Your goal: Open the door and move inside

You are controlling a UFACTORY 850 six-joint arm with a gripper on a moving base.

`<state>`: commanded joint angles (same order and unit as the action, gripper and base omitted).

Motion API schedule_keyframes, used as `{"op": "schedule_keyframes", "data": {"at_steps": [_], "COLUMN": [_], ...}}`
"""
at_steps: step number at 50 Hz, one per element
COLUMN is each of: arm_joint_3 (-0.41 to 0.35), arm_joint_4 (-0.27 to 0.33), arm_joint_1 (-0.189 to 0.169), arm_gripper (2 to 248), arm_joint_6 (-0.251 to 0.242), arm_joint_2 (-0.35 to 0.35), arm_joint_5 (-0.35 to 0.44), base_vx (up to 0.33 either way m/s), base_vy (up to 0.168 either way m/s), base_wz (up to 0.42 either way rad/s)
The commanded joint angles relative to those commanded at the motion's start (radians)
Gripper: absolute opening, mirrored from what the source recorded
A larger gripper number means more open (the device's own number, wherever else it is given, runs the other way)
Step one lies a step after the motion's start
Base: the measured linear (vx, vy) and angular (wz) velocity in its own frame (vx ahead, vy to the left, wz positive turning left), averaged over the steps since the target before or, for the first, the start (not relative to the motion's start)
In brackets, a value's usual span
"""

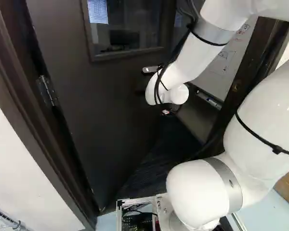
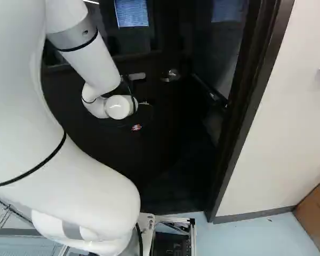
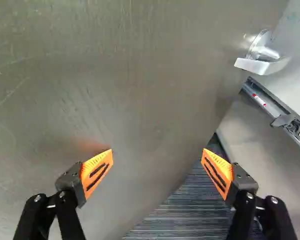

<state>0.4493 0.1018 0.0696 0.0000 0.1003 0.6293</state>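
Within the door frame [image 2: 244, 109], your door [image 1: 101, 115] stands ajar, hinged edge at the left of the left base view. Your white arm [image 1: 202, 53] reaches toward its face. Claw [image 1: 166, 111]: open, fingers wide apart. Lever handle [image 3: 262, 64]: near the door's free edge, ahead of the claw, offset sideways, well apart.

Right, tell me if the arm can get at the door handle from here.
Probably yes: the fingers stand open and nothing shows between them and the door handle, though it lies off to one side, so the arm would likely have to shift.
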Motion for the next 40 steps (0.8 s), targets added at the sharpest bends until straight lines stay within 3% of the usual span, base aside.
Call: {"op": "schedule_keyframes", "data": {"at_steps": [31, 40], "arm_joint_3": [0.006, 0.009], "arm_joint_4": [-0.137, -0.15], "arm_joint_1": [0.034, 0.052], "arm_gripper": [247, 247], "arm_joint_6": [0.0, 0.0], "arm_joint_2": [-0.006, -0.009], "arm_joint_5": [0.0, 0.0], "base_vx": [0.0, 0.0], "base_vy": [0.0, 0.0], "base_wz": [0.0, 0.0]}}
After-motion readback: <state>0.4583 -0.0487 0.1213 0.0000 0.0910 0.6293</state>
